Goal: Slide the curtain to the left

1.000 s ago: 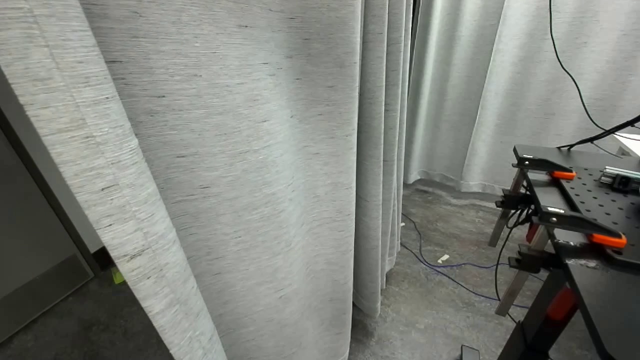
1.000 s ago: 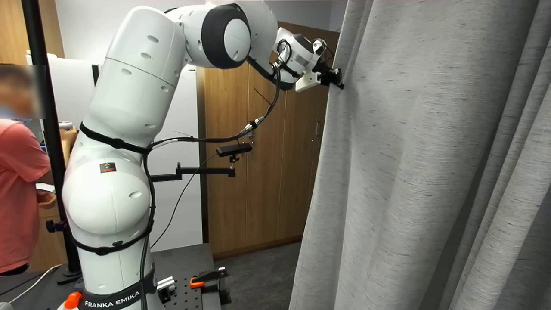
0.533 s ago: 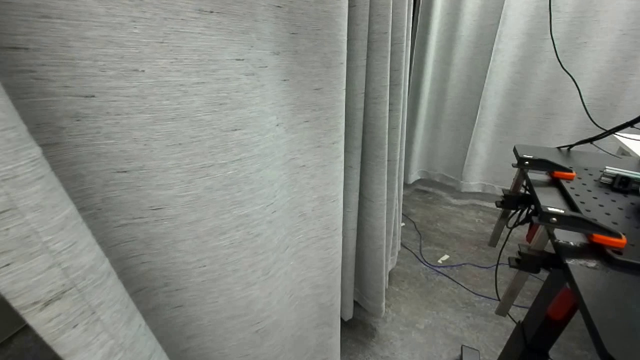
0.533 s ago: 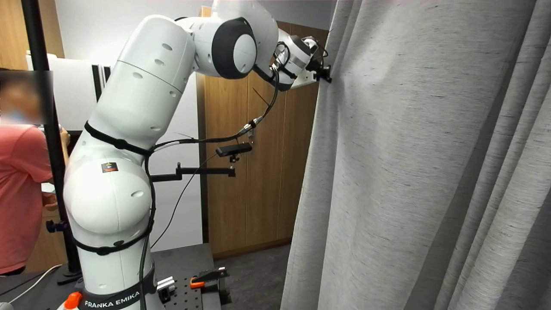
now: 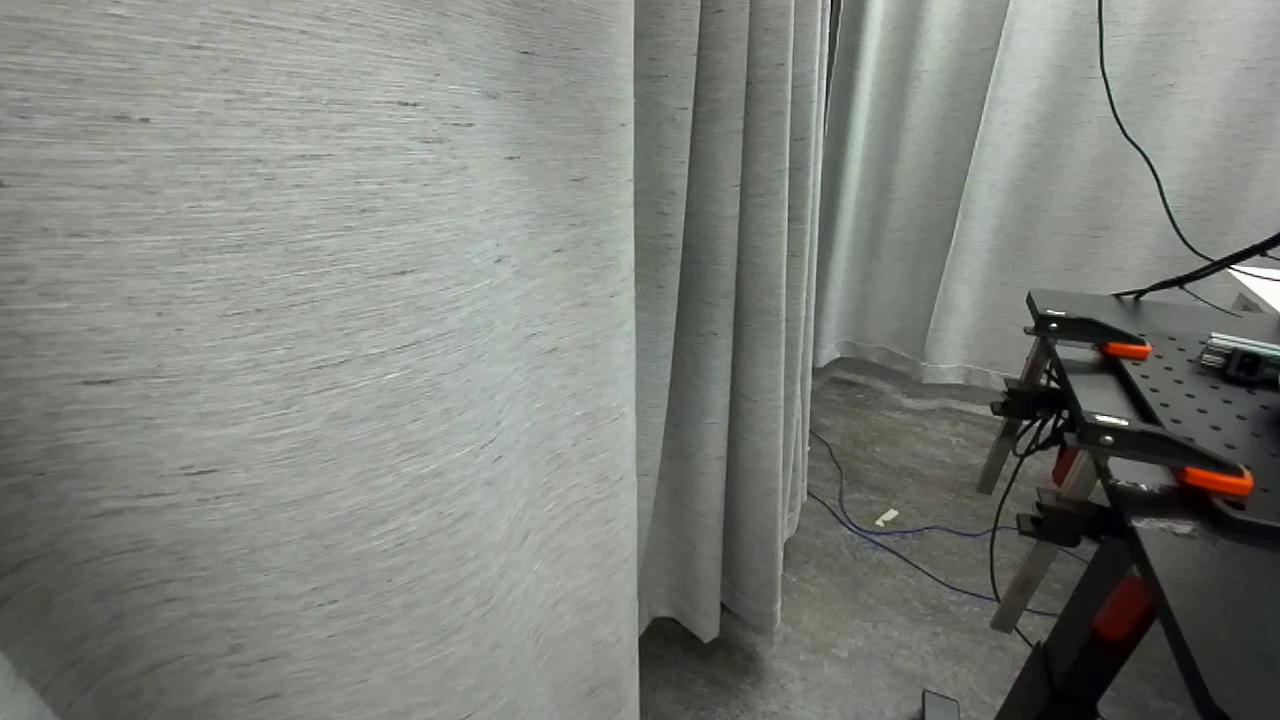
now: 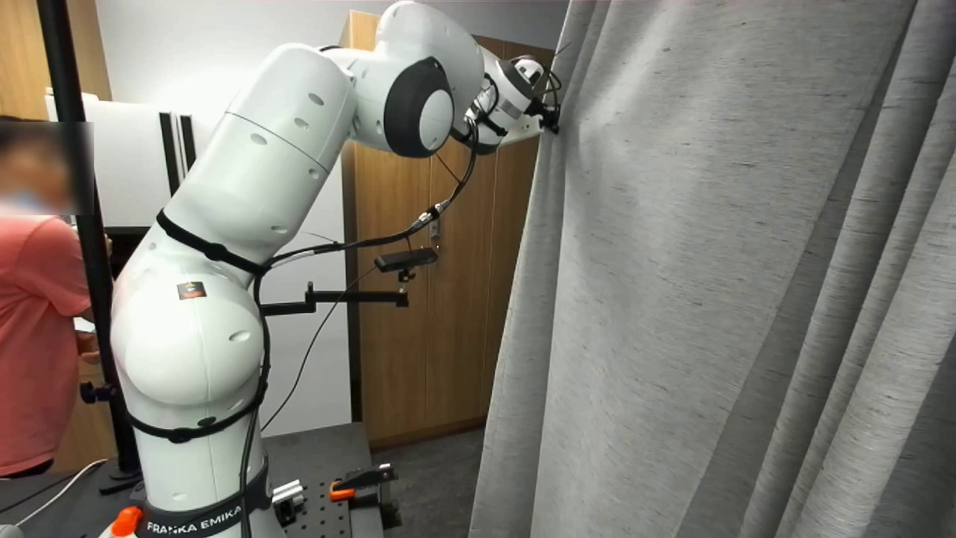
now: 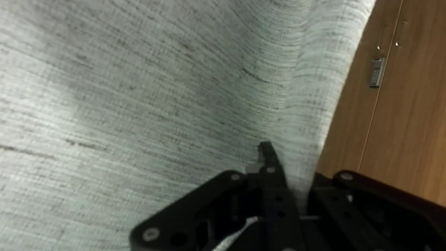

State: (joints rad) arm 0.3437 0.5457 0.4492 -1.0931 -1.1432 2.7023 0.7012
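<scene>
Curtain (image 6: 694,261): light grey, fine horizontal slub weave, deep vertical pleats. In an exterior view it fills the near right, its free edge slanting down to the left. In an exterior view the curtain (image 5: 350,350) takes up the near left as one broad panel, narrower pleats gathered along its right.

Cabinet (image 6: 459,321): tall, wood-grain, far side, left of the curtain; doors closed, contents hidden.

Drapes (image 5: 1060,180): pale grey, hanging at the far right.

Robot arm (image 6: 194,329): white, black bands, left of the curtain and bent over towards it.

Workbench (image 5: 1220,590): black, at right, bearing a perforated plate (image 5: 1190,390).

Person (image 6: 37,336): salmon shirt, far left, partly behind a black pole (image 6: 99,299); face blurred.

Gripper (image 7: 299,174): black, at the arm's end; fingers drawn in on either side of the curtain's free edge, pinching the fabric.

Clamps (image 5: 1150,445): two, black with orange parts, on the workbench's left edge.

Bar-shaped device (image 6: 405,259): black, above a horizontal bracket (image 6: 358,297), seen against the cabinet.

Fitting (image 7: 377,72): small, grey, metal, on a cabinet door, near two small round shiny spots.
</scene>
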